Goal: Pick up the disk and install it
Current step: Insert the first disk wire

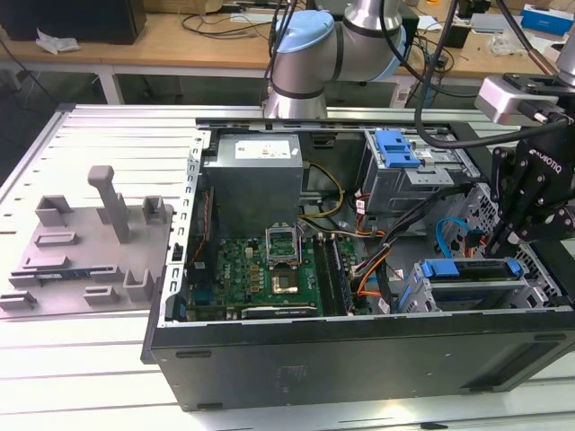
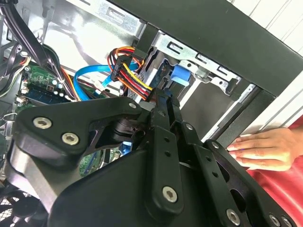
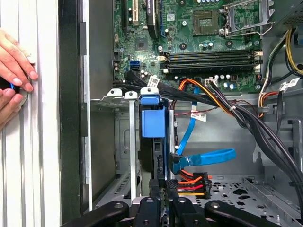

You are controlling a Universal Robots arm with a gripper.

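The gripper (image 3: 161,189) (fingers narrow, nearly together) touches the disk (image 3: 153,124) seated in its bay.

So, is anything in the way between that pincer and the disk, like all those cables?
Nothing visible. In the first wrist view the pincer is right at the edge of the disk, which stands in its metal bay. The blue cable and the coloured-wire plug lie beside them, not between.

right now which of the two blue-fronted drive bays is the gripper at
The gripper is at the lower drive cage near the case's front edge, where the disk sits. The other bay, farther back beside the power supply, is well away from it.
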